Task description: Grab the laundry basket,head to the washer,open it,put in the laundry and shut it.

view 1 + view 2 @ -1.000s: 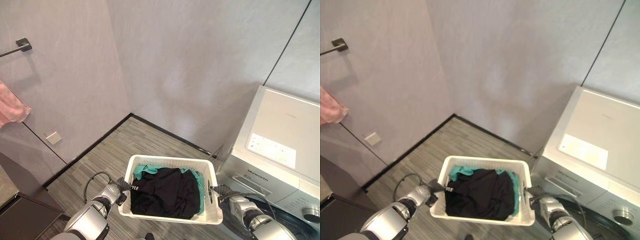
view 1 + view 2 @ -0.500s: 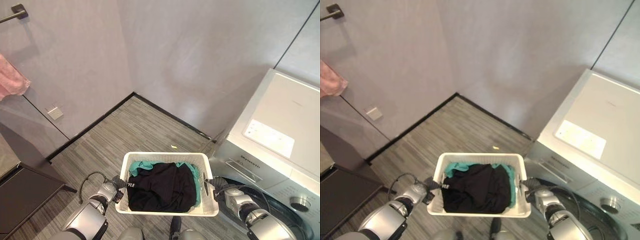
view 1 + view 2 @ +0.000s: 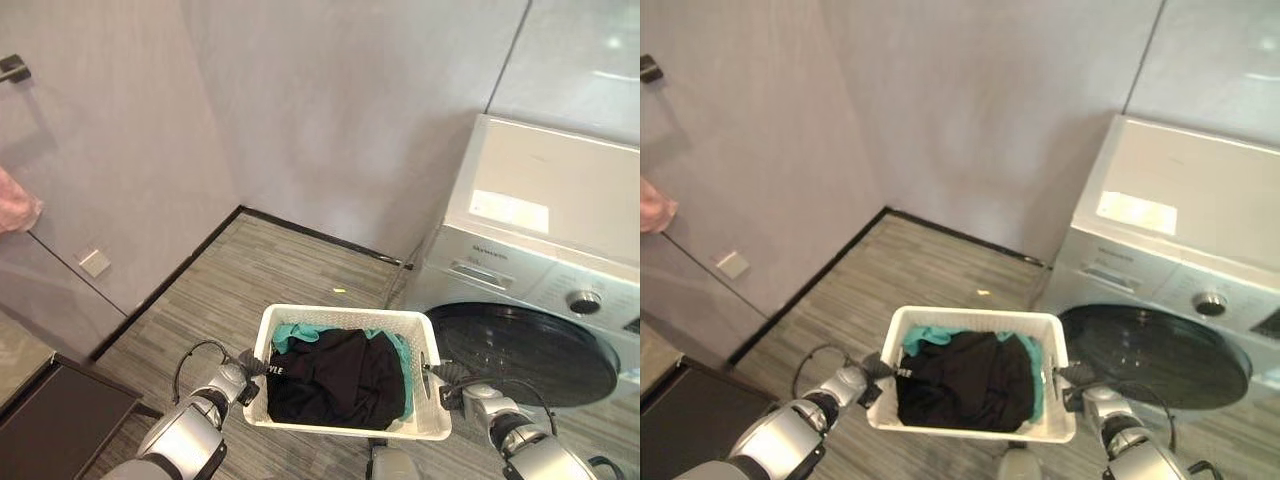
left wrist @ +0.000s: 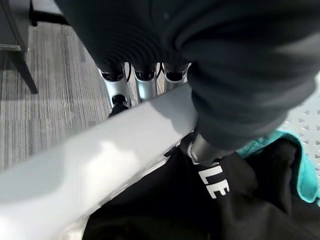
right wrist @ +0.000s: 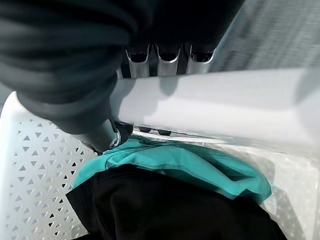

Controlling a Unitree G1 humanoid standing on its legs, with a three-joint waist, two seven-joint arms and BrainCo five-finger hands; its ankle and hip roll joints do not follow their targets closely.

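Observation:
I carry a white perforated laundry basket [image 3: 345,318] between my hands, above the striped floor. Inside lie a black garment [image 3: 335,378] with white lettering and a teal garment [image 3: 295,333] under it. My left hand [image 3: 243,365] is shut on the basket's left rim [image 4: 100,165], fingers curled under and thumb over. My right hand [image 3: 458,392] is shut on the basket's right rim [image 5: 225,112] the same way. The washer [image 3: 540,230] stands at the right, white with a dark round door [image 3: 522,353] that is closed.
Grey walls meet in a corner ahead, with a black skirting along the floor. A pink towel [image 3: 15,212] hangs at the far left. A dark low cabinet [image 3: 60,415] stands at the lower left. A small yellow scrap [image 3: 339,291] lies on the floor beyond the basket.
The camera has turned right, so the washer front and its round door now show more fully. Both hands keep their hold on the basket.

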